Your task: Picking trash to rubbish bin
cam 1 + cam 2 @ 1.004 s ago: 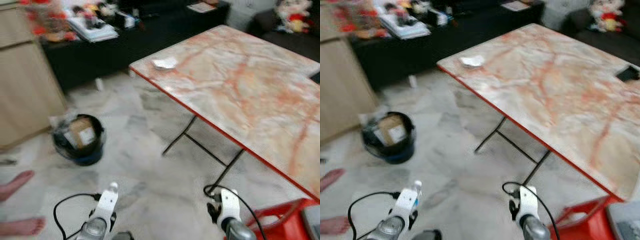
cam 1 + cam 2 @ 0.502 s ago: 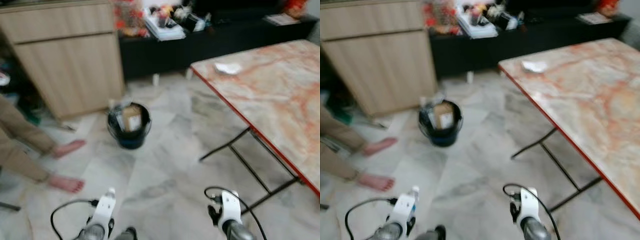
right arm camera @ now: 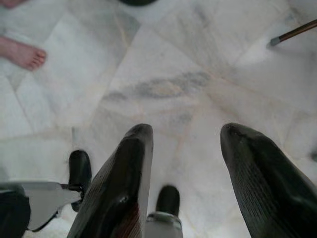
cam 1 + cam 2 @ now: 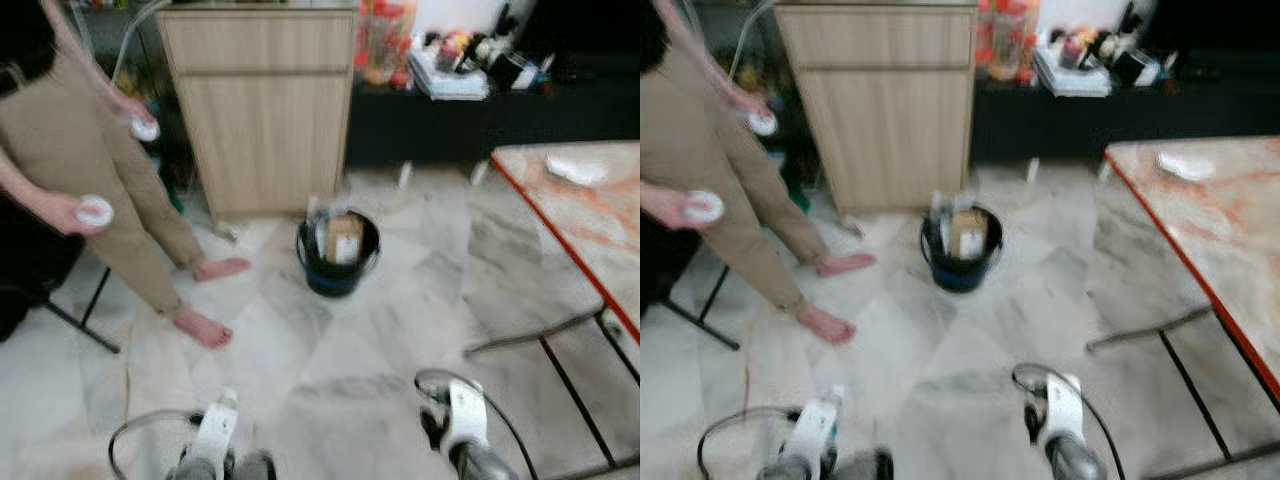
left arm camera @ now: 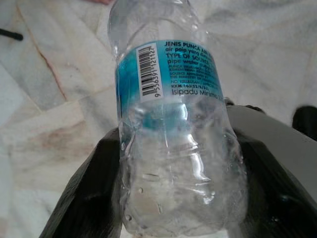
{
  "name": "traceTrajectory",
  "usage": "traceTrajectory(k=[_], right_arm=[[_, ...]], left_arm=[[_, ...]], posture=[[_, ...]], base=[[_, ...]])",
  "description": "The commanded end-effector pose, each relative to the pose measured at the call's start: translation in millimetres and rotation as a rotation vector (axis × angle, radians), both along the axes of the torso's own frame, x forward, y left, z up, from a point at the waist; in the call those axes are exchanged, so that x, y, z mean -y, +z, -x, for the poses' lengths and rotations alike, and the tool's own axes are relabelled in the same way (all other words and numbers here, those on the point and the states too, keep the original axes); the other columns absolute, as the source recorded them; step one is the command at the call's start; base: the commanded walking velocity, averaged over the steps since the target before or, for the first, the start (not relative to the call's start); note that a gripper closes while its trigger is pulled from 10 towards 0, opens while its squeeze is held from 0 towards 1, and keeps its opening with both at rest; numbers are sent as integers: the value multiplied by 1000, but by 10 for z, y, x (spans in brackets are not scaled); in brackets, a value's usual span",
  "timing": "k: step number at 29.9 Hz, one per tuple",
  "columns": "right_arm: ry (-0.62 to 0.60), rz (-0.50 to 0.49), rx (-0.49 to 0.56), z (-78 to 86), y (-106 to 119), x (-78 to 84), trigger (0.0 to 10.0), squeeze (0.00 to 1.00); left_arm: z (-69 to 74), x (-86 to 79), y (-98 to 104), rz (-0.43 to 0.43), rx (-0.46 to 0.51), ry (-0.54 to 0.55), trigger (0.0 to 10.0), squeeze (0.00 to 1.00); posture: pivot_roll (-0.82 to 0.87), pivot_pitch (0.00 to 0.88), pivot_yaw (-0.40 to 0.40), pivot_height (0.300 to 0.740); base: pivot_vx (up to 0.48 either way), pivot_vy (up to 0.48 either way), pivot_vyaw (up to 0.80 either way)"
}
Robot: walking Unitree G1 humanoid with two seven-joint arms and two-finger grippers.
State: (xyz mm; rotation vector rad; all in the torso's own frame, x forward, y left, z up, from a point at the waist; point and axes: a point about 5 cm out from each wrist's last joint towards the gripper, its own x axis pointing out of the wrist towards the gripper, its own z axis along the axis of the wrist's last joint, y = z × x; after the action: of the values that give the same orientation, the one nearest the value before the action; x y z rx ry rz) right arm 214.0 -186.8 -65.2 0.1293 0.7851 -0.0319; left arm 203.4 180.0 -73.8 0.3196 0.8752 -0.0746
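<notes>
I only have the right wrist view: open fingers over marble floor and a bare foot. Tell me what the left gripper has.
Observer: The left gripper is shut on a clear plastic bottle with a blue label.
Operator: Give me the bin's position.
Observer: The bin stands on the floor ahead, in front of a wooden cabinet, and already holds a box and wrappers.
Operator: Report whose foot that is.
Observer: A person stands to the left of the bin, barefoot, holding a small white object in each hand.
Operator: Say what lies to my right.
Observer: A table with a red edge, with a white crumpled scrap on it.
</notes>
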Motion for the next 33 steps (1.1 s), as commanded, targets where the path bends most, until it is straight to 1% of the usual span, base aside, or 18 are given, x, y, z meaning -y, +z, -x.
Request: traceTrajectory(k=[1,17,19,33], right_arm=[[-22,2,-7,28,-10,55,10000,0],[-27,-6,-16,40,-19,53,10000,0],[-27,-10,-15,35,-16,52,10000,0],[-25,-8,-8,32,-12,54,10000,0]], left_arm=[[-28,38,11,-9,7,-17,10000,0],[10,36,-10,-11,-6,-14,10000,0],[13,38,-12,-11,-7,-13,10000,0],[26,43,-19,-11,-9,-9,10000,0]], posture=[[68,132,-110,740],[66,126,-112,740],[66,126,-112,740],[70,105,-114,740]], base=[[296,0,0],[277,0,0],[274,0,-800],[269,0,0]])
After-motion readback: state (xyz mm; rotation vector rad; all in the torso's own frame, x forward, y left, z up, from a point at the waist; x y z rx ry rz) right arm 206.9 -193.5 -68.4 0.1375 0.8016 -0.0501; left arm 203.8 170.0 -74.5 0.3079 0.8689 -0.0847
